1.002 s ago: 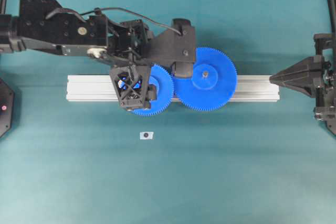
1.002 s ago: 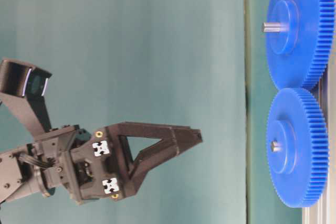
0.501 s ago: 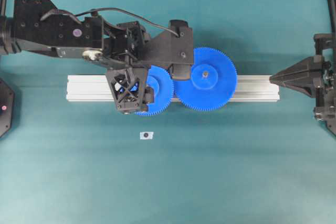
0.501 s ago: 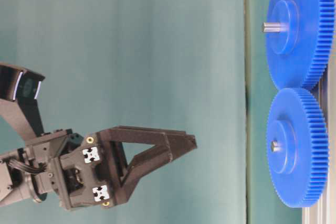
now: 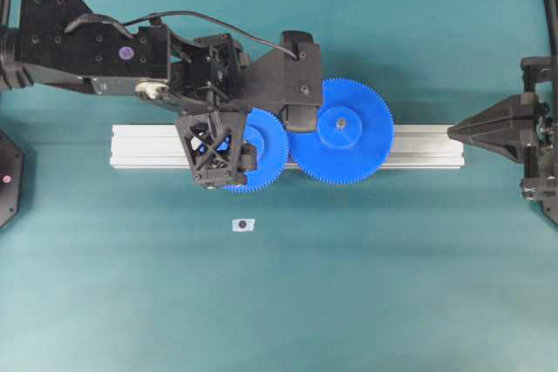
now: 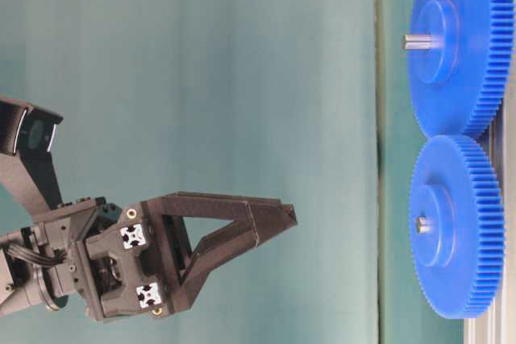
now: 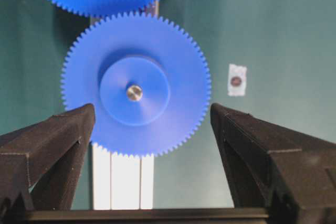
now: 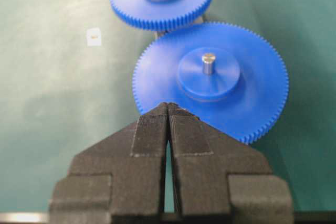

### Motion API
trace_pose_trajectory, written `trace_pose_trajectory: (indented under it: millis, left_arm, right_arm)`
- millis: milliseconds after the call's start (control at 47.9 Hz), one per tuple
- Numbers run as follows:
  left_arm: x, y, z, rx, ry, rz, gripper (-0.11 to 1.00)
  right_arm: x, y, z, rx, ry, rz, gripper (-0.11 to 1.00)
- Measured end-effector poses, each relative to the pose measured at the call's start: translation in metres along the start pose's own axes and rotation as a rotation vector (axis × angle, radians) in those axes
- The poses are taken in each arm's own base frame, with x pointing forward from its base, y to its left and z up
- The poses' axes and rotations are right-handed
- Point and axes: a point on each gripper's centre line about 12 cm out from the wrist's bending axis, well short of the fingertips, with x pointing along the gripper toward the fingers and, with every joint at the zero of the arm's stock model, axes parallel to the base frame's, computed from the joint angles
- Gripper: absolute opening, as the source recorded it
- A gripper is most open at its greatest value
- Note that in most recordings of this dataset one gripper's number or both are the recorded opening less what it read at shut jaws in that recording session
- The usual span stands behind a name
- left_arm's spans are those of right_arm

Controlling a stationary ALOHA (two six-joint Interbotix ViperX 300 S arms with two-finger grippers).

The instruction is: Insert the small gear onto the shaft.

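Note:
The small gear (image 5: 266, 150) (image 7: 173, 66) lies flat on the aluminium rail (image 5: 418, 147), its teeth meshed with the wider blue gear (image 5: 357, 150). The silver tip of the shaft (image 7: 134, 93) shows in the small gear's hub. My left gripper (image 5: 257, 147) (image 7: 152, 109) hovers above the small gear, open wide and holding nothing. In the table-level view its fingertips (image 6: 286, 215) stand well clear of the gear (image 6: 451, 231). My right gripper (image 5: 453, 131) (image 8: 168, 106) is shut and empty, pointing at the rail's right end.
The wider gear (image 8: 252, 98) carries a taller silver pin (image 8: 208, 62) in its hub. A small white tag with a dark dot (image 5: 243, 225) lies on the green mat in front of the rail. Black frame parts stand at the left and right edges.
My left gripper has drawn up and away from the small gear and shifted slightly left, jaws still wide. The gears and the right arm have not moved.

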Motion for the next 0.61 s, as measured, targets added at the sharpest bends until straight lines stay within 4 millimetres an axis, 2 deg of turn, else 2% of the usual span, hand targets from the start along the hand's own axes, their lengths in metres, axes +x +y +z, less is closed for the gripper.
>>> trace_pose_trajectory:
  millis: [606]
  left_arm:
    - [-0.0004,-0.0008,0.0004,0.001,-0.002,-0.002,0.84]
  right_arm:
    - [-0.0010,-0.0001,-0.0007,0.023,-0.005,0.000,0.03]
